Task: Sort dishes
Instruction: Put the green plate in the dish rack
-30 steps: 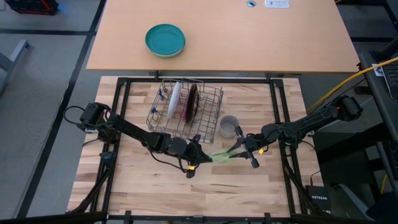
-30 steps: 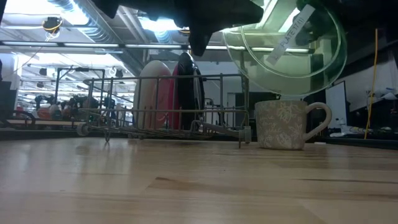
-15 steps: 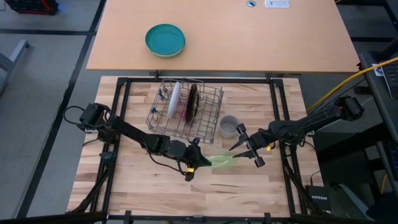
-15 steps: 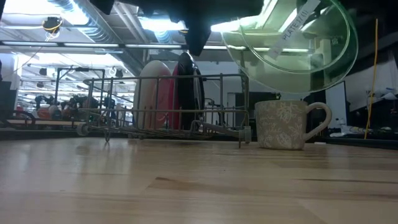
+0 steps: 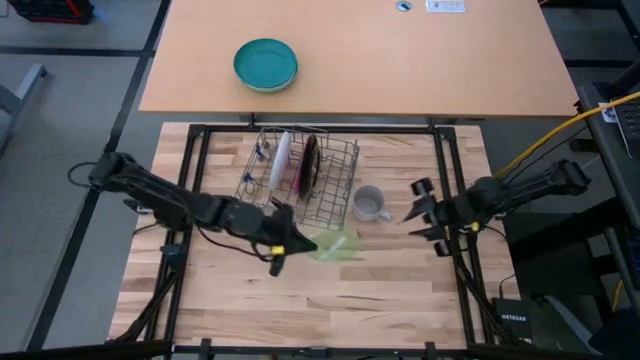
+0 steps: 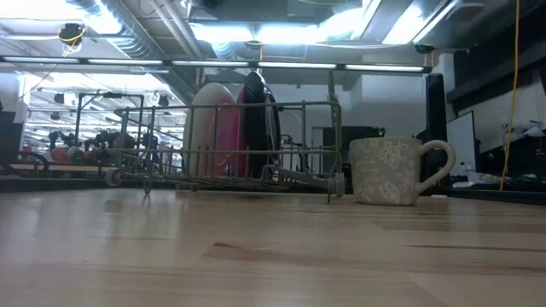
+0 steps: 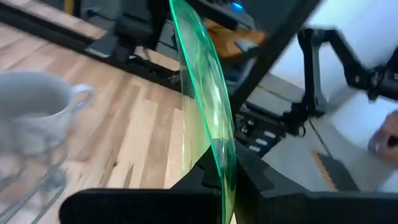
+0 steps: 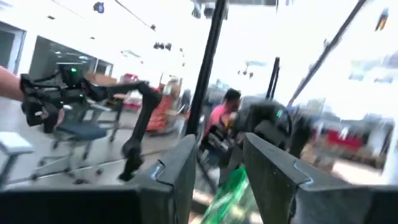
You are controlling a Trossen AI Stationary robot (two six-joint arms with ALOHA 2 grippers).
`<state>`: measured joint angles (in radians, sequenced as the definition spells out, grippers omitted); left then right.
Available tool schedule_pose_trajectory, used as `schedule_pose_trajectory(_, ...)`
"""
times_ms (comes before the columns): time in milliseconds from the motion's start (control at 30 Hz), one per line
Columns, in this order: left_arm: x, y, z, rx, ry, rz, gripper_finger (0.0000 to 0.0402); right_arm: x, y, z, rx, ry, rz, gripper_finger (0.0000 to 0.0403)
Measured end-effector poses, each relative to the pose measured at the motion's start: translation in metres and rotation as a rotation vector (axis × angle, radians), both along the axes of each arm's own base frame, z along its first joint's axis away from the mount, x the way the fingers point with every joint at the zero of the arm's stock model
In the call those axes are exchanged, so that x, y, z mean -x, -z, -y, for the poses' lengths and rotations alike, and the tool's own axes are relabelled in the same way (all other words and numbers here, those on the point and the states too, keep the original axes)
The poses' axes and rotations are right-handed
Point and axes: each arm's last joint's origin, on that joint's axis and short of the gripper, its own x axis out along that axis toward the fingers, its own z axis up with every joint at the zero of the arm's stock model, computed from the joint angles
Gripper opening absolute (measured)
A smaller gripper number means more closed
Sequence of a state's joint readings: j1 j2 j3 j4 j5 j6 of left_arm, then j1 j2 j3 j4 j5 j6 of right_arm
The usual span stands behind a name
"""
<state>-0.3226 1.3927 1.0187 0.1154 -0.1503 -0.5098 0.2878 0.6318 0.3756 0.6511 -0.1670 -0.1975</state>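
From above, the left end effector [image 5: 300,243] is clenched on the lime-green saucer [image 5: 335,246], held just beside the wire rack [image 5: 330,200]. The right end effector [image 5: 422,211] is released beside the grey mug [image 5: 369,204]. Low view: white plate [image 6: 205,128] and magenta plate [image 6: 229,128] stand upright in the rack. Left wrist view: fingers [image 7: 252,177] pinch the saucer's rim.

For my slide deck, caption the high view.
Left end effector holds lime-green saucer beside dish rack; right end effector open.

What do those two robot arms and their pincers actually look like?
Both are slim black jointed arms with black cables looped alongside. The left gripper and right gripper each end in two flat, dark fingers, with a small yellow-orange mark near each wrist.
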Motion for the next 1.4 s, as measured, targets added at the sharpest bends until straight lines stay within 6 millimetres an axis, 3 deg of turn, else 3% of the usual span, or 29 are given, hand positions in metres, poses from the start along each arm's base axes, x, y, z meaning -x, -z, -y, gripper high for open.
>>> schedule_pose_trajectory(300, 0.076, -0.061, -0.026, 0.074, -0.275, 0.100, 0.0001, 0.037, -0.017, 0.012, 0.029, 0.064, 0.167, 0.0138)
schedule_pose_trajectory(500, 0.129, -0.090, -0.050, 0.026, -0.531, 0.224, 0.0002, 0.040, -0.006, 0.015, 0.039, 0.141, 0.033, 0.0138)
schedule_pose_trajectory(667, 0.155, -0.090, -0.066, -0.042, -0.772, 0.196, 0.0002, 0.033, 0.010, 0.016, 0.068, 0.236, -0.138, 0.0138)
schedule_pose_trajectory(1033, 0.168, -0.038, -0.078, -0.018, -1.074, -0.089, 0.0001, 0.022, 0.021, 0.018, 0.072, 0.407, -0.265, 0.0138)
schedule_pose_trajectory(1400, 0.126, -0.006, -0.074, -0.092, -1.136, -0.274, 0.0001, 0.015, 0.026, 0.016, 0.086, 0.412, -0.310, 0.0138)
